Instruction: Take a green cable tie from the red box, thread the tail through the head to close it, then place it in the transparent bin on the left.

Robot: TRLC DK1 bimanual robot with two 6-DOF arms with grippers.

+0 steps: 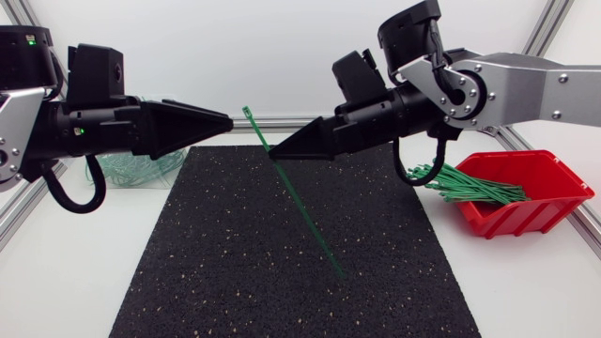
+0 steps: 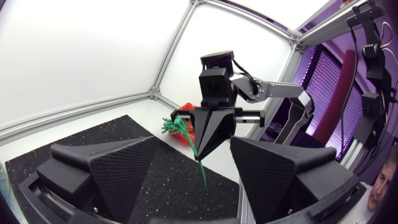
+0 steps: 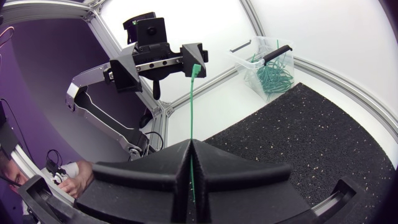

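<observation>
Green cable tie (image 1: 305, 212) slants above the black mat (image 1: 235, 272), clamped in the right gripper (image 1: 273, 153). The left gripper (image 1: 228, 120), fingers spread, should take the head end squarely, leaving its slot clear.

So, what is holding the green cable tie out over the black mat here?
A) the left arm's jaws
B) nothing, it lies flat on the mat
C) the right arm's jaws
C: the right gripper has its jaws shut on the cable tie partway along its length, while the left gripper stands open near the tie's head.
</observation>
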